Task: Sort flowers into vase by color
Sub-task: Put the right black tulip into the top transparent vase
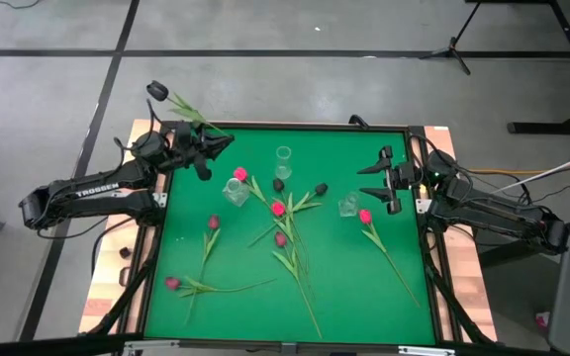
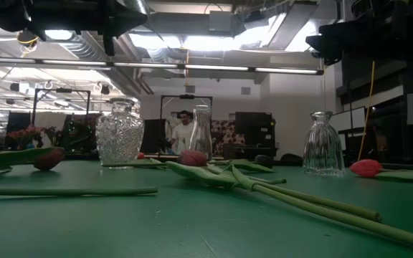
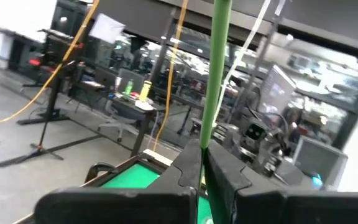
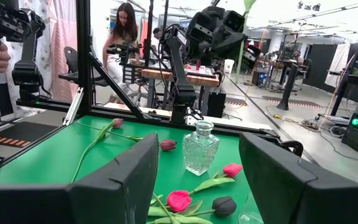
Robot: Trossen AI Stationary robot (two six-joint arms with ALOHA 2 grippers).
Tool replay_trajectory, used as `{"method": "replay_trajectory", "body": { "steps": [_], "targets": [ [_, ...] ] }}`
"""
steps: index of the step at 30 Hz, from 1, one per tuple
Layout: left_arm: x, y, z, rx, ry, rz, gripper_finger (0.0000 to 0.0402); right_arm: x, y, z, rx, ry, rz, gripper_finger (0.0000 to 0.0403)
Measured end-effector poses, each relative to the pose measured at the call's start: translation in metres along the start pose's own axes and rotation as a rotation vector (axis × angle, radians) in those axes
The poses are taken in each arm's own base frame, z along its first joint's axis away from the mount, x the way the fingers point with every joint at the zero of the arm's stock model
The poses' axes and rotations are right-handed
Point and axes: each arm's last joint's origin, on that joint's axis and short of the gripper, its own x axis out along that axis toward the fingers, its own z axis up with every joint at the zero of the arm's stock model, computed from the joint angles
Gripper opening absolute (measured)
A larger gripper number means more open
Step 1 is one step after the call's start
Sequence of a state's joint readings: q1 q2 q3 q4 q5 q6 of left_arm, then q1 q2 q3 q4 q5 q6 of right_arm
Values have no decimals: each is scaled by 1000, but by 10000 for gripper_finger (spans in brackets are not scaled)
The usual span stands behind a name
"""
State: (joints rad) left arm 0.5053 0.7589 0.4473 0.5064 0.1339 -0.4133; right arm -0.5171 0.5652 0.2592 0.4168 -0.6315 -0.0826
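Flowers point(image 1: 287, 235) lie mostly loose on the green mat point(image 1: 364, 287), below and between both claws; vases point(image 1: 236, 191) look empty. Left gripper point(image 1: 209, 141) is clamped on one dark tulip's stem point(image 3: 215, 74), raised. Right gripper point(image 1: 379, 179) hovers, fingers apart, empty. Sorting barely begun.

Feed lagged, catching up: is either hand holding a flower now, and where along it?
The left hand is shut on a dark-headed tulip, gripping its green stem. The right hand is open, holding nothing.

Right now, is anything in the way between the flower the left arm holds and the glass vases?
Nothing visible. The left pincer holds the dark-headed green-stemmed tulip up, much higher than the cut-glass vase.
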Motion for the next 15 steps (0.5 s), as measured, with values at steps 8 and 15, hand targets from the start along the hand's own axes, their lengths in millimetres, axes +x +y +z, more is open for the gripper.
{"method": "replay_trajectory", "body": {
  "steps": [8, 15],
  "targets": [
    [0, 1, 0, -29, -11, 24, 9, 0, 0, 0, 1, 1, 1, 225],
    [2, 0, -2, -31, -3, 20, 9, 0, 0, -1, 7, 10, 2, 225]
  ]
}}
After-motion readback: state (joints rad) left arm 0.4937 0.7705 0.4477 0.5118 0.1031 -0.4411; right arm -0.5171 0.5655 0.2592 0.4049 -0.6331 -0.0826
